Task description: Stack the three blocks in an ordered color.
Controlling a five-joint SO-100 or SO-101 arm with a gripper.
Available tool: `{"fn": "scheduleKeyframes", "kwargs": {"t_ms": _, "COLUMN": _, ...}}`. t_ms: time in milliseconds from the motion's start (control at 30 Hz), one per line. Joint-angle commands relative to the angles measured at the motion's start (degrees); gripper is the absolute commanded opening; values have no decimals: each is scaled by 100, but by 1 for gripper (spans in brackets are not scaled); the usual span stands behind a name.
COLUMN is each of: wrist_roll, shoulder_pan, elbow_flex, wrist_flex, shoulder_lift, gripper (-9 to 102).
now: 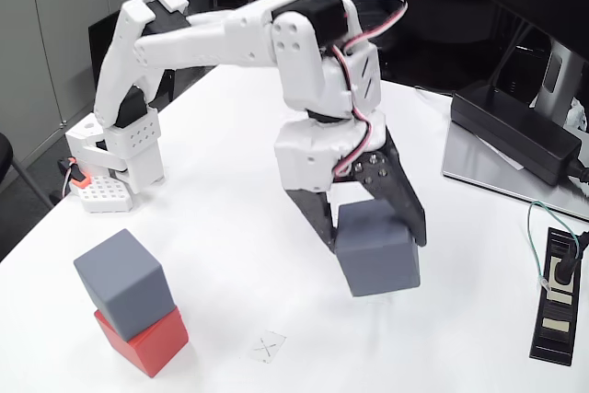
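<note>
White matte tabletop (221, 255), grey cabinet doors behind at left, a black power brick (515, 131) and a black power strip (560, 296) at the right edge, a small pencilled X mark (268, 347) near the front. White plastic arm's dark tool (373, 232) is clamped on a slate grey cube (377, 250), plain-faced, tilted, at centre. At front left another grey cube (124, 281) sits skewed on the red cube (147, 342), touching.

One grey block (375, 248) tilted, held; another grey block (123, 282) atop the red block (147, 340)
</note>
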Motion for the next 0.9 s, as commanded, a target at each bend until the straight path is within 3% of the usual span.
{"fn": "scheduleKeyframes", "kwargs": {"t_ms": 0, "wrist_roll": -237, "shoulder_pan": 229, "elbow_flex": -44, "wrist_flex": 44, "shoulder_lift": 747, "gripper": 9}}
{"fn": "scheduleKeyframes", "kwargs": {"t_ms": 400, "wrist_roll": -1600, "shoulder_pan": 1661, "elbow_flex": -35, "wrist_flex": 44, "shoulder_lift": 2399, "gripper": 8}}
{"fn": "scheduleKeyframes", "kwargs": {"t_ms": 667, "wrist_roll": -3779, "shoulder_pan": 2558, "elbow_flex": 62, "wrist_flex": 44, "shoulder_lift": 3516, "gripper": 8}}
{"fn": "scheduleKeyframes", "kwargs": {"t_ms": 867, "wrist_roll": -5344, "shoulder_pan": 3217, "elbow_flex": 1187, "wrist_flex": 44, "shoulder_lift": 4526, "gripper": 8}}
